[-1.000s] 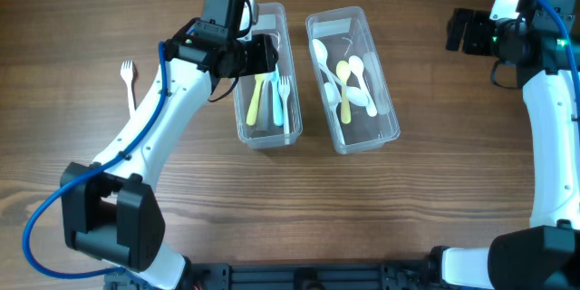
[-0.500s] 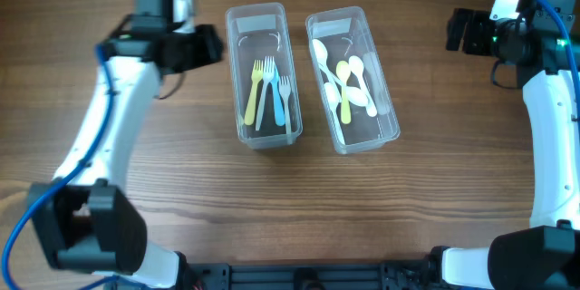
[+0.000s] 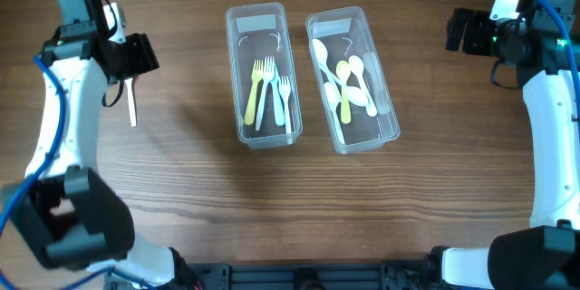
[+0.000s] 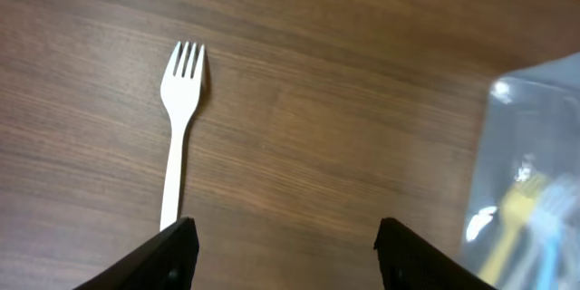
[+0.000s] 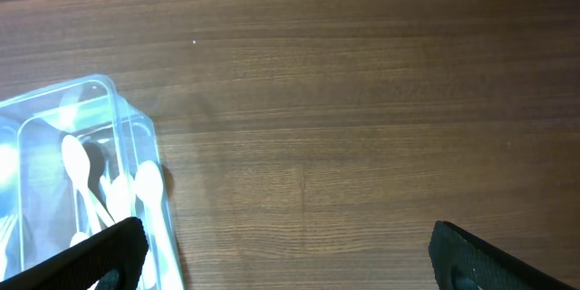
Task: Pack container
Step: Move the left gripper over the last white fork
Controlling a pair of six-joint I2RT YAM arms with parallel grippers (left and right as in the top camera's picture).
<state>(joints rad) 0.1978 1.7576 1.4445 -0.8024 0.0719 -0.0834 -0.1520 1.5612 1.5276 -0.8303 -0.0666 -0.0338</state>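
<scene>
A white plastic fork lies on the wooden table at the far left; in the overhead view only its handle shows below my left gripper. My left gripper hangs above its tine end, open and empty, its left fingertip over the handle. A clear container holds several forks. A second clear container to its right holds several spoons. My right gripper is open and empty at the far right, away from both containers.
The edge of the fork container shows at the right of the left wrist view. The spoon container shows at the left of the right wrist view. Bare wood lies around both.
My left arm has swung left from above the fork container to above the lone white fork. The forks in the container are now uncovered. The right arm has not moved.
</scene>
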